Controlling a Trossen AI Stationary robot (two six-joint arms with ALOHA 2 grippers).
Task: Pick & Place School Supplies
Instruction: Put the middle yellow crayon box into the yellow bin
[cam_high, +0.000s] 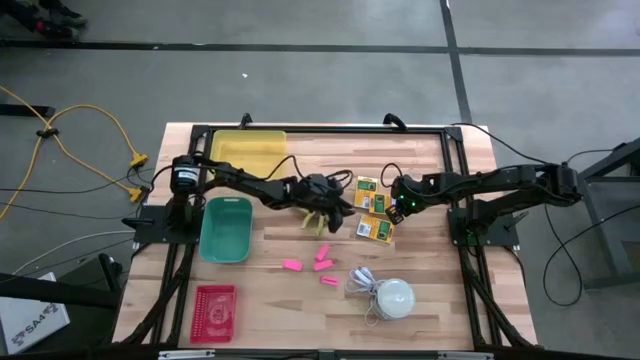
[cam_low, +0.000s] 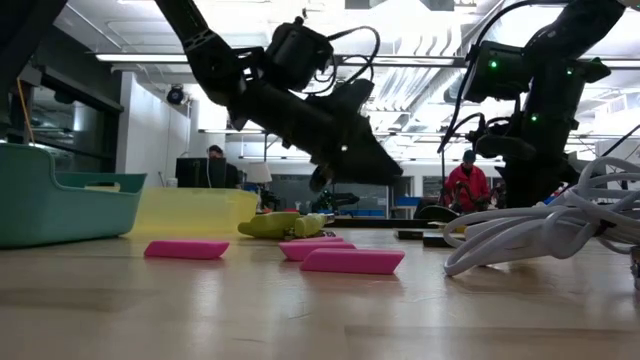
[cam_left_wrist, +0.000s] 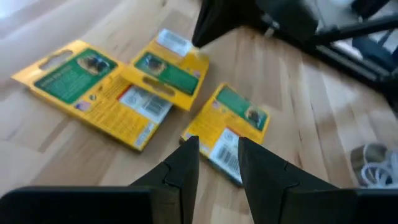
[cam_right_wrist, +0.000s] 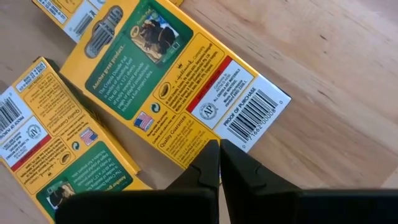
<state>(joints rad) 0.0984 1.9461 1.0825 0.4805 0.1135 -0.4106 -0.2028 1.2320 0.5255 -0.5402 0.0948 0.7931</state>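
From above, my left gripper (cam_high: 335, 212) hung half open and empty beside the three yellow-and-green boxes (cam_high: 372, 208); my right gripper (cam_high: 397, 204), shut and empty, crowded their other side, so the arms could collide. At table height, pink erasers (cam_low: 352, 260) lay forward. Through my left wrist, overlapping boxes (cam_left_wrist: 163, 68) risked a double pickup.

A teal plastic bin (cam_high: 226, 229), a shallow yellow tray (cam_high: 246, 150) and a red perforated basket (cam_high: 214, 311) are shown on the light wooden desk (cam_high: 440, 290). A white dome-shaped object (cam_high: 394, 297) with coiled white cord (cam_low: 545, 232) is seen nearby.
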